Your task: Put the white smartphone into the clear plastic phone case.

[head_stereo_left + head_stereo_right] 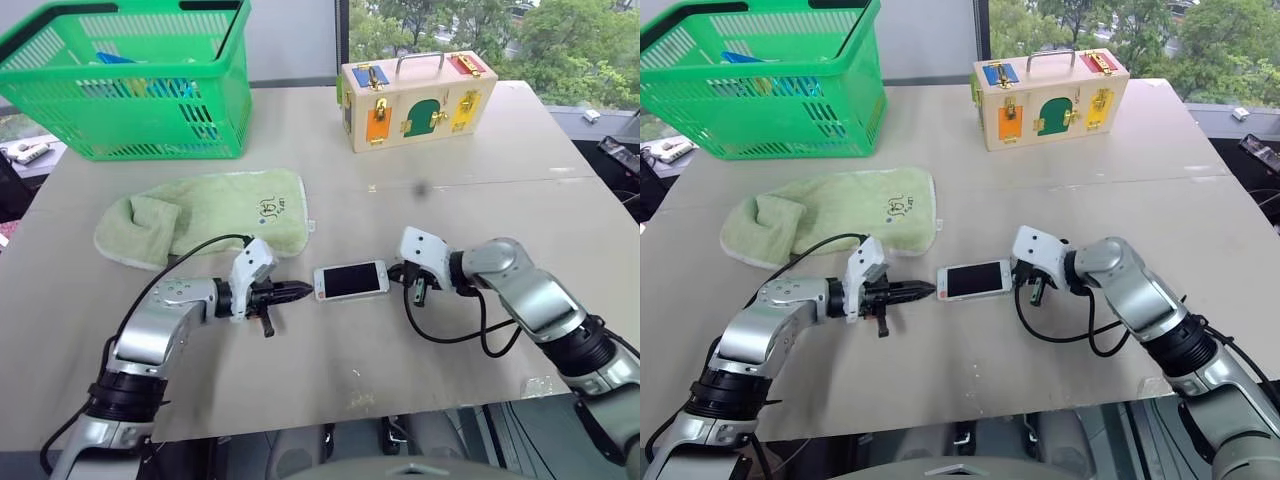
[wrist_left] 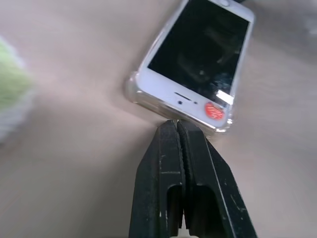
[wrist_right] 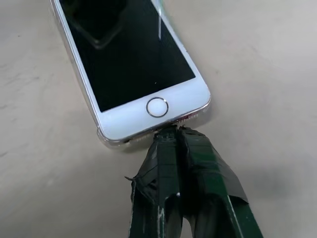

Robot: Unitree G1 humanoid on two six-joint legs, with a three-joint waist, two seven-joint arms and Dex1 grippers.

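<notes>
White smartphone [image 1: 350, 281] inside clear case [image 2: 132, 94]

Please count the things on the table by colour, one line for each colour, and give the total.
Green: 2, the green plastic basket and the pale green towel.
White: 1, the white smartphone, sitting in the clear plastic phone case.
Clear: 1, that case.
Wood: 1, the wooden latch box.
Total: 5.

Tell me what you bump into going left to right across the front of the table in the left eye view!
Left gripper with its jaws shut → white smartphone, sitting in the clear plastic phone case → right gripper, jaws shut too.
</notes>
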